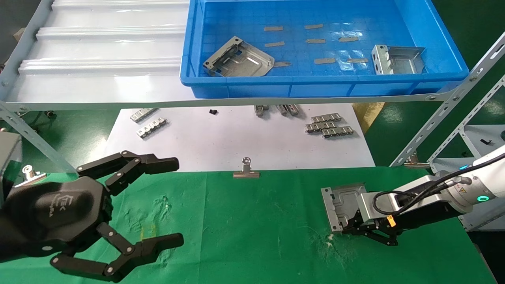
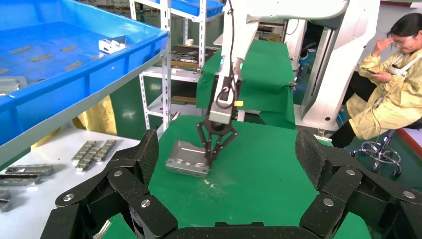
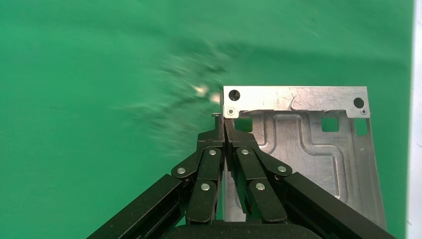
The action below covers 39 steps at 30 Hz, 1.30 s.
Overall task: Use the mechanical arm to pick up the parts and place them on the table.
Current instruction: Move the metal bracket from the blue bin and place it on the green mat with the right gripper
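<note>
My right gripper (image 1: pixel 349 228) is shut on the folded side edge of one silver-grey part (image 1: pixel 341 200), low over the right side of the green table (image 1: pixel 256 232). I cannot tell whether the part touches the cloth. The right wrist view shows the fingertips (image 3: pixel 219 130) pinching that edge of the part (image 3: pixel 308 144). The held part also shows in the left wrist view (image 2: pixel 185 157). Two more parts (image 1: pixel 238 60) (image 1: pixel 398 59) lie in the blue bin (image 1: pixel 315 86). My left gripper (image 1: pixel 176 201) is open and empty at the front left.
A white paper sheet (image 1: pixel 236 138) behind the cloth carries ribbed metal strips (image 1: pixel 327 126). A silver binder clip (image 1: pixel 246 169) sits at the cloth's far edge. Slanted shelf struts (image 1: pixel 446 114) stand at the right. A seated person (image 2: pixel 393 84) is in the left wrist view.
</note>
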Each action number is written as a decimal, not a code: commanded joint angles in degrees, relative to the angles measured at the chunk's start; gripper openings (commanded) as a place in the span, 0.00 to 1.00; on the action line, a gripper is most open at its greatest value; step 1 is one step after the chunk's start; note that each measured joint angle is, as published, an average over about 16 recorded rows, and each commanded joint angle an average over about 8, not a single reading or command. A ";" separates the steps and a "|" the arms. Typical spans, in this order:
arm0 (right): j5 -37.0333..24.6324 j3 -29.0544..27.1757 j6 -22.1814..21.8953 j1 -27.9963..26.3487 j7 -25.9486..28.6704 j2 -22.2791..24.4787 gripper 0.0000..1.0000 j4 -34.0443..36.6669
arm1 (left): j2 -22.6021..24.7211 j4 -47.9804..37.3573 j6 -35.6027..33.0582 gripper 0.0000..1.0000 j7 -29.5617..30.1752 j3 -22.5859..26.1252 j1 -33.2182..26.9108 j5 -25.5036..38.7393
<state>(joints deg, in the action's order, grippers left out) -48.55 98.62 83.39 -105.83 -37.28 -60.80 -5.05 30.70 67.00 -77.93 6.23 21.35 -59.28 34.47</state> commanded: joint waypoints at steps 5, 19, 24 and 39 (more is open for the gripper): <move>0.70 -0.55 -5.05 1.65 -0.63 -1.99 0.00 3.02 | 0.00 0.00 0.00 1.00 0.00 0.00 0.00 0.00; 1.22 -0.90 -1.41 1.06 -1.20 -1.23 0.00 3.55 | 0.00 0.00 0.00 1.00 0.00 0.00 0.00 0.00; 0.82 -0.61 -0.34 1.20 -1.39 -1.07 0.00 3.74 | 0.00 0.00 0.00 1.00 0.00 0.00 0.00 0.00; -0.08 0.01 -1.09 2.25 -1.90 -1.73 1.00 4.49 | 0.00 0.00 0.00 1.00 0.00 0.00 0.00 0.00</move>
<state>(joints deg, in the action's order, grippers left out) -48.50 98.55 82.39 -103.84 -39.19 -62.41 -0.54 30.70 67.00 -77.93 6.23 21.35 -59.28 34.47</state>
